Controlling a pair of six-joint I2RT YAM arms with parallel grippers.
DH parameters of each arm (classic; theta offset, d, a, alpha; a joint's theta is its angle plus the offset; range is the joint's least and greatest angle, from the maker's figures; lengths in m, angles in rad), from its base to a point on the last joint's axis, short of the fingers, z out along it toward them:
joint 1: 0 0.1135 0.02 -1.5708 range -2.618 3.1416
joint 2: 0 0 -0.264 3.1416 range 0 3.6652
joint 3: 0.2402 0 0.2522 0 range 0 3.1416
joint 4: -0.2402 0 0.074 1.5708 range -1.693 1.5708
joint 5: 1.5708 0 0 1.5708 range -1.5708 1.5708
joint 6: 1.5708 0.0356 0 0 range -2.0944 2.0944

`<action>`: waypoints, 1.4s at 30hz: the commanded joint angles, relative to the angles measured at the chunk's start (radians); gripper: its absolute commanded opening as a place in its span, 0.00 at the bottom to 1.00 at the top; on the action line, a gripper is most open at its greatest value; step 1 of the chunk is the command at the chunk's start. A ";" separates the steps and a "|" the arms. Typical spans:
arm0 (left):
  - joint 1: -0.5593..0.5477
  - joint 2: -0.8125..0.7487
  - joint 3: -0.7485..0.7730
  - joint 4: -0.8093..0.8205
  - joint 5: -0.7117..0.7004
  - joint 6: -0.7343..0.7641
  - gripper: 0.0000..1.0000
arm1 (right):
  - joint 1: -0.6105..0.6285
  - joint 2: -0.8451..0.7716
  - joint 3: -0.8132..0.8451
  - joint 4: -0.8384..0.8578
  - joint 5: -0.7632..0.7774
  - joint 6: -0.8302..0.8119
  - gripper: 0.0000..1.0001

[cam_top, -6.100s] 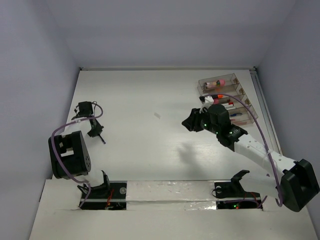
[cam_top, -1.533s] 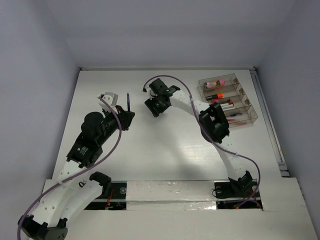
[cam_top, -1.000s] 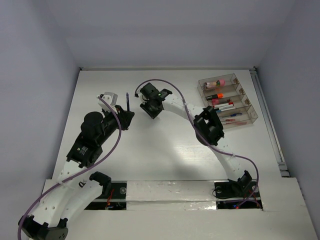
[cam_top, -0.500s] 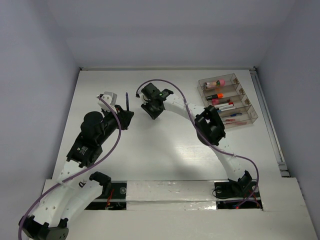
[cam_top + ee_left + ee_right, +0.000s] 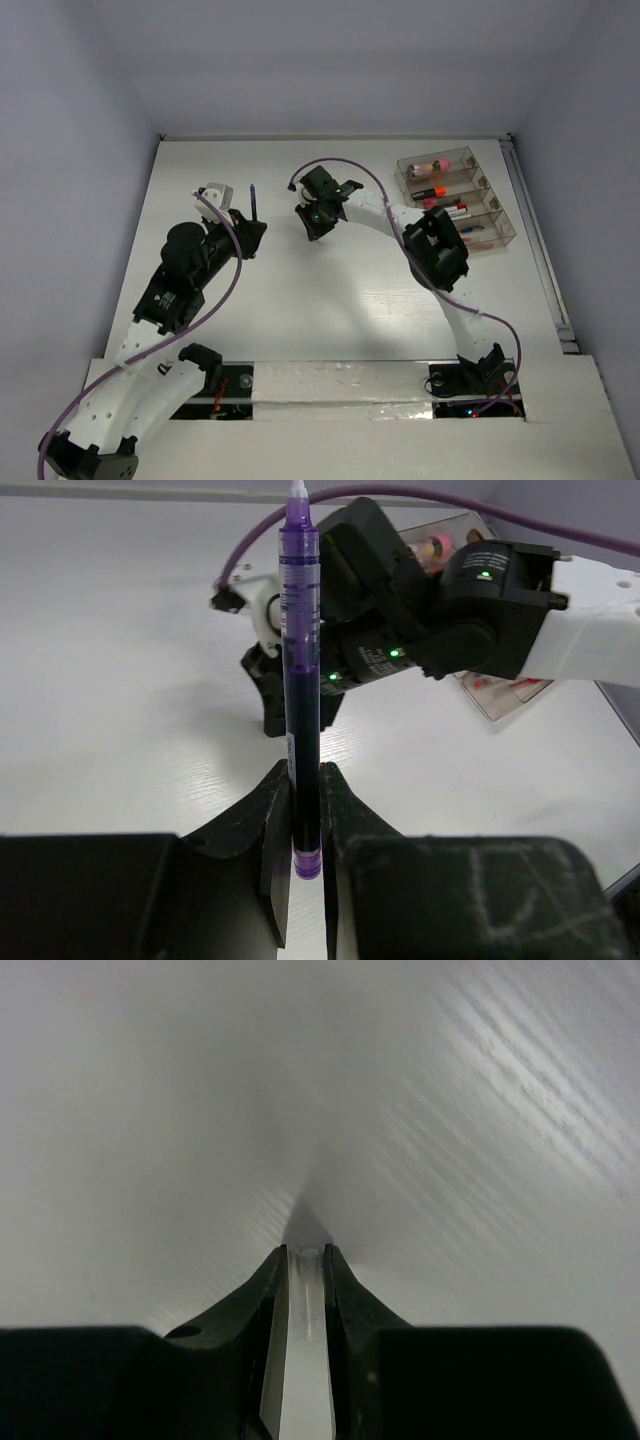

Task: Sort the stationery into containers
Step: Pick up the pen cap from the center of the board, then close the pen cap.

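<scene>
- Purple pen (image 5: 300, 680) stands upright left of centre, its lower end clamped in your left gripper (image 5: 302, 780).
- Organiser (image 5: 403, 170) lies far right, well apart from the pen; your right gripper (image 5: 313, 230) sits between them, nearer the pen.
- Only the right wrist view shows those fingers (image 5: 268, 1295) pinched on a thin clear piece (image 5: 303, 1360); from above you cannot see it.
</scene>
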 commanded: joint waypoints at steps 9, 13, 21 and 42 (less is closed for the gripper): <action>0.006 0.006 -0.010 0.050 0.016 0.012 0.00 | -0.082 -0.449 -0.478 0.631 -0.359 0.578 0.00; 0.006 0.006 -0.010 0.053 0.019 0.010 0.00 | -0.083 -0.571 -0.598 0.834 -0.445 0.723 0.00; 0.006 0.001 -0.017 0.083 0.099 0.007 0.00 | -0.083 -0.751 -0.747 1.084 -0.386 0.792 0.00; 0.006 0.101 -0.063 0.249 0.559 -0.065 0.00 | -0.014 -0.938 -0.986 1.617 -0.172 0.685 0.00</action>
